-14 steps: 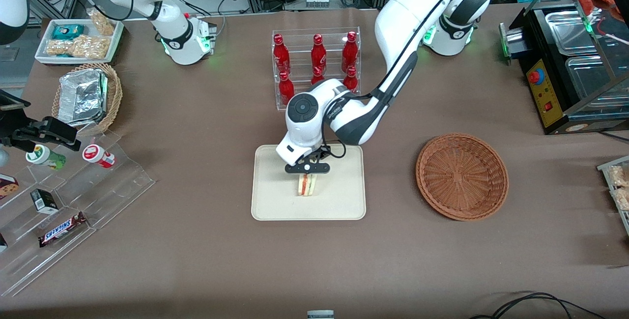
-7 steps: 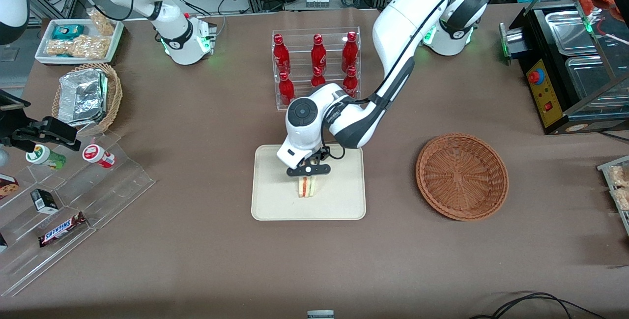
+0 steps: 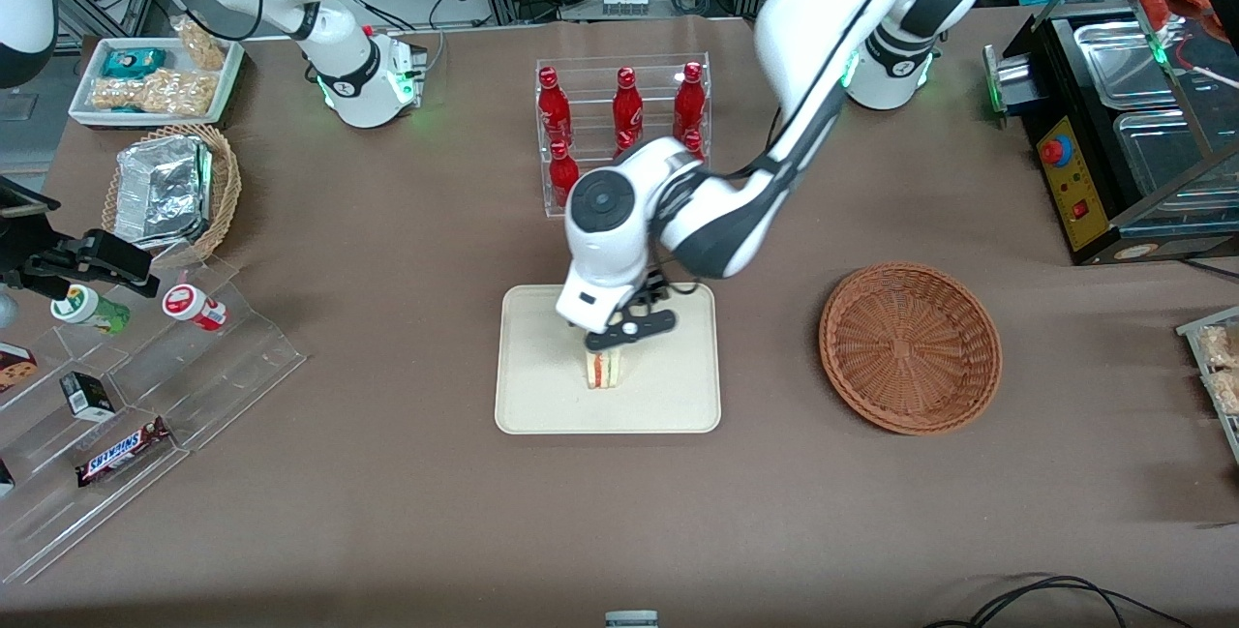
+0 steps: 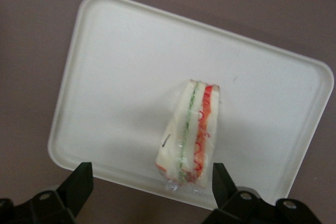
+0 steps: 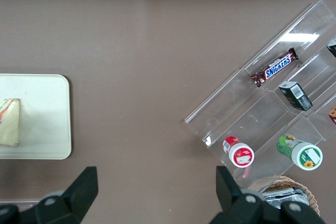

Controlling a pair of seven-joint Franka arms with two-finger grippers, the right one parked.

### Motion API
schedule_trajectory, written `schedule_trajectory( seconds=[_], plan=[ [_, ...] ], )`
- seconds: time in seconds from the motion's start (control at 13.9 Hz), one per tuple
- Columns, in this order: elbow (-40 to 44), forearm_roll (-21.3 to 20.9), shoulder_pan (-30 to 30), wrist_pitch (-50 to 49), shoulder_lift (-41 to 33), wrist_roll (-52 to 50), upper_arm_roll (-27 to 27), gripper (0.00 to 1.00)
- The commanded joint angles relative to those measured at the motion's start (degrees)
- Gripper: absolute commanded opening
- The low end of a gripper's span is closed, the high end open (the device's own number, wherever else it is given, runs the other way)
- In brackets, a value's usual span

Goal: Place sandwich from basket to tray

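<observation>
**Sandwich on the tray, tool spread wide above it**

Going across the front view from the parked arm's end of the table: a white tray of snack packets (image 3: 155, 76) sits far from the camera, with a tan wicker basket of foil containers (image 3: 174, 191) nearer than it. Nearer still is a clear acrylic stepped stand (image 3: 145, 415) carrying a green-capped cup (image 3: 89, 308), a red-capped cup (image 3: 194, 307) and a Snickers bar (image 3: 122, 451).

In the middle of the table stands a clear rack of red bottles (image 3: 624, 125). Nearer the camera than the rack lies the cream tray (image 3: 542, 396), flat on the brown table (image 3: 387, 512). The sandwich (image 3: 604, 369) rests on the tray, roughly at its centre, standing on one edge with its red and green filling layers showing. The tool (image 3: 619, 343) hangs directly above the sandwich. In the left wrist view its two fingers (image 4: 79, 184) are spread wide apart, one on either side of the sandwich (image 4: 190, 135) and clear of it, so the tool is released and grips nothing; the tray (image 4: 115, 66) fills most of that view.

Toward the working arm's end, well apart from the tray, the reddish-brown basket (image 3: 910, 347) lies on the table with nothing in it. A black appliance with metal pans (image 3: 1113, 144) stands at the table's edge.
</observation>
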State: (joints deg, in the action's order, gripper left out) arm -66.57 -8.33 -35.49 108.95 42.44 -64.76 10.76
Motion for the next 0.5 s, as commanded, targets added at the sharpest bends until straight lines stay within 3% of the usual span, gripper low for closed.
schedule_trajectory(
  seconds=[0.0, 0.22, 0.43],
  plan=[
    [-4.7, 6.4, 6.8, -8.5, -11.6, 6.4, 0.4, 1.0],
    [-11.5, 14.5, 18.6, -19.0, -21.5, 23.1, 0.4, 1.0],
    [-11.6, 14.3, 28.7, -32.1, -25.3, 34.4, 0.1, 1.0]
  ],
)
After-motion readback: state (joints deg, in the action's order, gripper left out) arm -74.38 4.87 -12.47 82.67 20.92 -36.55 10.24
